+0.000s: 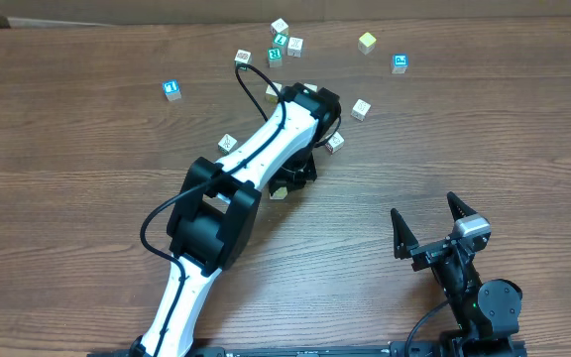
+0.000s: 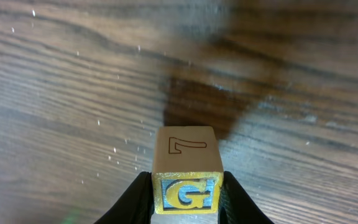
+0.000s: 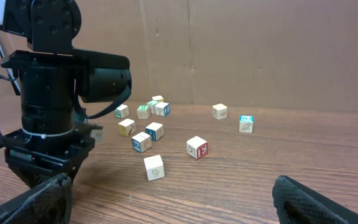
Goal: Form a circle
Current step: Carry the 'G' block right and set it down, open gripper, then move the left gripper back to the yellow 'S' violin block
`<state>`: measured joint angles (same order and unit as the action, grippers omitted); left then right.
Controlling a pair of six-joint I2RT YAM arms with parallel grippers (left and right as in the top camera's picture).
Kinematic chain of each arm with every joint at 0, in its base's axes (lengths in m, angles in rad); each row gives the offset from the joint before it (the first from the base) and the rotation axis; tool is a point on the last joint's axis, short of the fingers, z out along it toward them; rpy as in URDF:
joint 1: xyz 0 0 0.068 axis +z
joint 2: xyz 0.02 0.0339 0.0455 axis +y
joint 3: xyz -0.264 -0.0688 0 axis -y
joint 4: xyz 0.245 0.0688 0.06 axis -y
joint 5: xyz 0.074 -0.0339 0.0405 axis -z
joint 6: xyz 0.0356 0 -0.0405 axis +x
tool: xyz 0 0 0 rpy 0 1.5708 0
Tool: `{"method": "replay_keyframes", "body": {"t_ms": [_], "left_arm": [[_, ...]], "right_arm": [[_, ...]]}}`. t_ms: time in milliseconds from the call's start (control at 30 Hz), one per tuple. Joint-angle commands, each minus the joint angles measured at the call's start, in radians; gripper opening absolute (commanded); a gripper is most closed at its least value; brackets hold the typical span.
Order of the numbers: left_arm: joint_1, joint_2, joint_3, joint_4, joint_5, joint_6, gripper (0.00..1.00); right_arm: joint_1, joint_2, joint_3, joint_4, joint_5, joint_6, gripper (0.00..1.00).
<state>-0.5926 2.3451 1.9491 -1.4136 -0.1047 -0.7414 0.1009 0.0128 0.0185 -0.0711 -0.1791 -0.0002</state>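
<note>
While cubes lie scattered over the far half of the surface (image 1: 67, 198), I'd call the job barely begun. My L arm (image 1: 236, 188) reaches to mid-surface. R end effector (image 1: 422, 204) sits at the near edge, jaws fully wide, empty. The circle (image 1: 336, 142) is only a loose arc of pale cubes round my L wrist, w/ gaps unfilled. L end effector (image 2: 188, 196) is clamped on a lettered cube (image 2: 186, 165), 7 up, G facing cam. Placing it remains, plus more.
</note>
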Motion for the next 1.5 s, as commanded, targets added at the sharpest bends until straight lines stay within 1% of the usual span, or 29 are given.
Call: {"method": "replay_keyframes", "body": {"t_ms": [0, 133, 167, 233, 367, 467, 567, 667, 700, 800, 833, 867, 900, 933, 1100, 1267, 1333, 1400, 1433, 1467], "left_arm": [[0.005, -0.017, -0.010, 0.029, 0.031, 0.073, 0.23], [0.005, -0.017, -0.011, 0.031, 0.043, 0.100, 0.26], [0.005, -0.017, -0.011, 0.031, 0.043, 0.100, 0.29], [0.005, -0.017, -0.013, 0.031, 0.043, 0.099, 0.40], [0.005, -0.017, -0.029, 0.032, 0.044, 0.098, 0.53], [0.005, -0.017, -0.051, 0.047, 0.043, 0.099, 0.54], [0.005, -0.017, -0.079, 0.069, 0.043, 0.099, 0.46], [0.005, -0.017, -0.082, 0.073, 0.043, 0.100, 0.45], [0.005, -0.017, -0.082, 0.073, 0.043, 0.100, 0.45], [0.005, -0.017, -0.082, 0.077, 0.048, 0.116, 0.53], [0.005, -0.017, -0.082, 0.077, 0.052, 0.126, 0.56], [0.005, -0.017, -0.080, 0.077, 0.056, 0.137, 0.64], [0.005, -0.017, -0.072, 0.075, 0.058, 0.148, 0.88], [0.006, -0.017, -0.064, 0.070, 0.060, 0.163, 1.00], [0.031, -0.018, 0.056, 0.012, 0.061, 0.194, 1.00], [0.089, -0.018, 0.266, -0.066, 0.057, 0.230, 0.99], [0.121, -0.018, 0.330, -0.080, 0.048, 0.235, 0.93], [0.153, -0.018, 0.360, -0.078, 0.042, 0.259, 0.79], [0.169, -0.018, 0.364, -0.074, 0.042, 0.272, 0.76], [0.183, -0.018, 0.364, -0.073, 0.042, 0.281, 0.70]], "right_arm": [[0.006, -0.010, -0.010, 0.005, 0.003, -0.001, 1.00], [0.006, -0.010, -0.010, 0.005, 0.003, -0.001, 1.00], [0.006, -0.010, -0.010, 0.005, 0.003, -0.001, 1.00], [0.006, -0.010, -0.010, 0.005, 0.003, -0.001, 1.00], [0.006, -0.010, -0.010, 0.005, 0.003, -0.001, 1.00], [0.006, -0.010, -0.010, 0.005, 0.003, -0.001, 1.00], [0.006, -0.010, -0.010, 0.005, 0.003, -0.001, 1.00], [0.006, -0.010, -0.010, 0.005, 0.003, -0.001, 1.00], [0.006, -0.010, -0.010, 0.005, 0.003, -0.001, 1.00], [0.006, -0.010, -0.010, 0.005, 0.003, -0.001, 1.00], [0.006, -0.010, -0.010, 0.005, 0.003, -0.001, 1.00], [0.006, -0.010, -0.010, 0.005, 0.003, -0.001, 1.00], [0.006, -0.010, -0.010, 0.005, 0.003, -0.001, 1.00], [0.006, -0.010, -0.010, 0.005, 0.003, -0.001, 1.00], [0.006, -0.010, -0.010, 0.005, 0.003, -0.001, 1.00], [0.006, -0.010, -0.010, 0.005, 0.003, -0.001, 1.00], [0.006, -0.010, -0.010, 0.005, 0.003, -0.001, 1.00], [0.006, -0.010, -0.010, 0.005, 0.003, -0.001, 1.00], [0.006, -0.010, -0.010, 0.005, 0.003, -0.001, 1.00], [0.006, -0.010, -0.010, 0.005, 0.003, -0.001, 1.00]]}}
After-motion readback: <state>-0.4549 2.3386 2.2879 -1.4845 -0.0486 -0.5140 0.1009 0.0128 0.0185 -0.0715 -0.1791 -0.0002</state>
